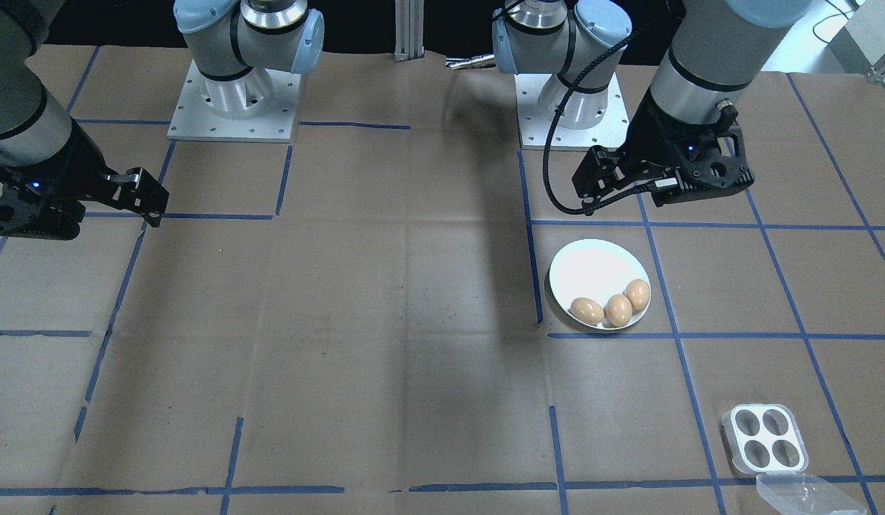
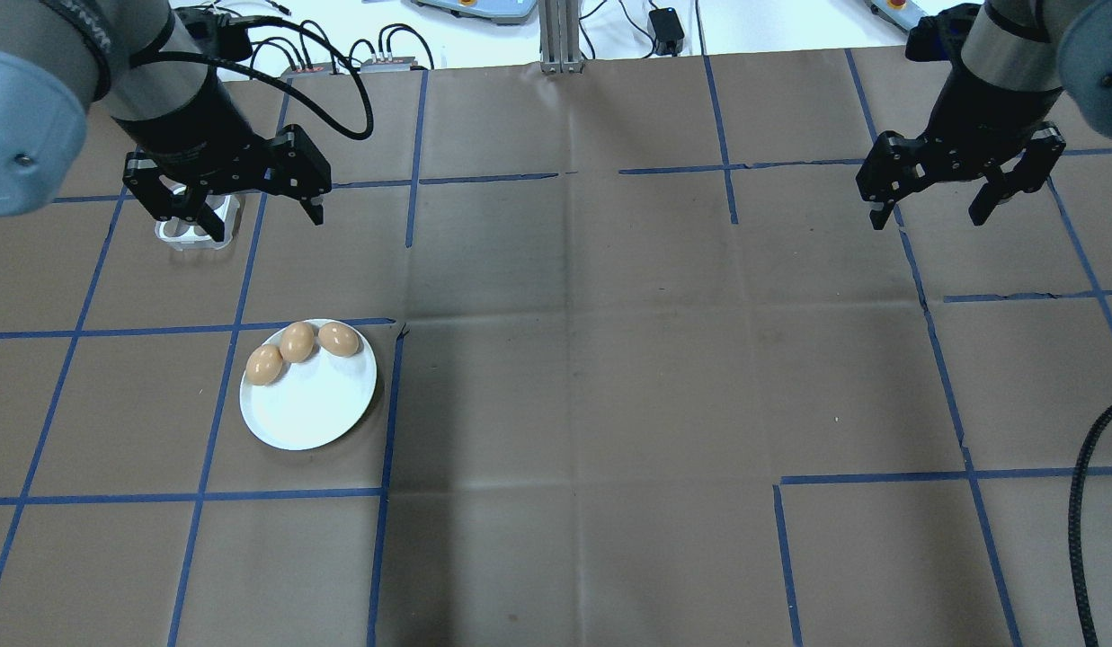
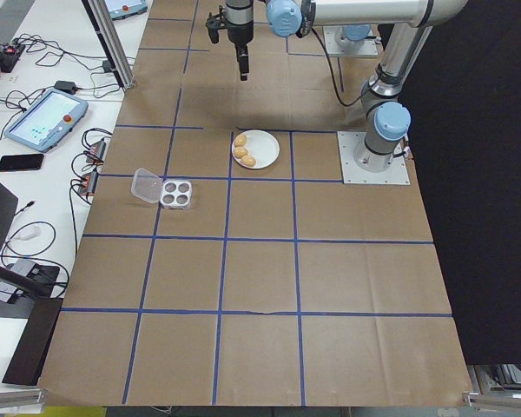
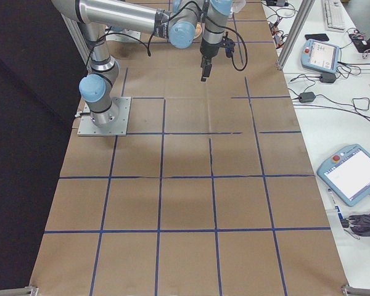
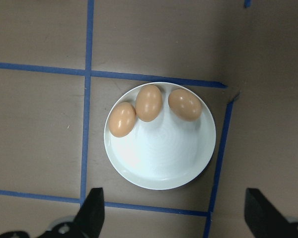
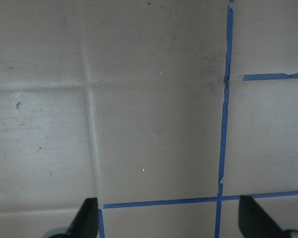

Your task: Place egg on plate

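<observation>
brown paper-covered table (image 2: 609,359) with blue tape grid lines (image 2: 385,413), two arm bases at the robot's side. white plate (image 2: 313,413) sits flat on the robot's left half of the table, near a tape corner. three brown eggs (image 2: 297,341) lie in a row along the plate rim on the side away from the robot, all inside the plate, neighbours touching or nearly so; rest of plate bare. left gripper (image 2: 227,193) is raised above the table, fingers spread wide, nothing between them; left wrist view looks straight down at the plate and eggs with both fingertips (image 5: 92,213) at the bottom edge, far apart. right gripper (image 2: 960,189) is up over the robot's right half, well apart from the plate, fingers wide too, empty; its wrist view shows only paper and tape. small white four-cup egg tray (image 1: 765,438) with clear lid (image 1: 807,493) flipped open beside it, cups empty, sits beyond the plate toward the operators' side. tablets and cables (image 3: 43,122) on the side bench.
</observation>
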{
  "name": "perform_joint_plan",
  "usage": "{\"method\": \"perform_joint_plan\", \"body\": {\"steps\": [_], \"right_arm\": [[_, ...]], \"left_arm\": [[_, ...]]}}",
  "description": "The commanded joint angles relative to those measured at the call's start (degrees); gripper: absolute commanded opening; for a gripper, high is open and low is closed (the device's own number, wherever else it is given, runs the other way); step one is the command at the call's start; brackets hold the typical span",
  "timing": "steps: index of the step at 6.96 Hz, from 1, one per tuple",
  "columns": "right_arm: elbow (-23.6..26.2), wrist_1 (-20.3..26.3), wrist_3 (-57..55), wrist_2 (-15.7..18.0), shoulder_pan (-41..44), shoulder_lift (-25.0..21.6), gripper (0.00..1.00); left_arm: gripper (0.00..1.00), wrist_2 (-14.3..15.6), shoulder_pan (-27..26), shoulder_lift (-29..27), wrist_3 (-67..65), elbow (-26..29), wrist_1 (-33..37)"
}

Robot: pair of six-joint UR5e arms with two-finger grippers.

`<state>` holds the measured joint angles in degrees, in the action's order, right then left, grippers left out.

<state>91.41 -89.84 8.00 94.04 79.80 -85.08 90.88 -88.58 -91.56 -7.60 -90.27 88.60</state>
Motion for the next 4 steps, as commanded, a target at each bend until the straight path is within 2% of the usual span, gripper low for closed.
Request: {"method": "perform_joint_plan", "body": {"steps": [1, 4], "right_arm": [[0.0, 0.02, 0.0, 0.0, 0.0, 0.0, 1.0], [0.0, 0.02, 0.0, 0.0, 0.0, 0.0, 1.0]], "left_arm": [[1.0, 0.17, -2.3, -0.02, -0.24, 0.1, 0.34], [1.0, -0.44, -3.44, -0.11, 4.6, 0.26, 0.25]]}}
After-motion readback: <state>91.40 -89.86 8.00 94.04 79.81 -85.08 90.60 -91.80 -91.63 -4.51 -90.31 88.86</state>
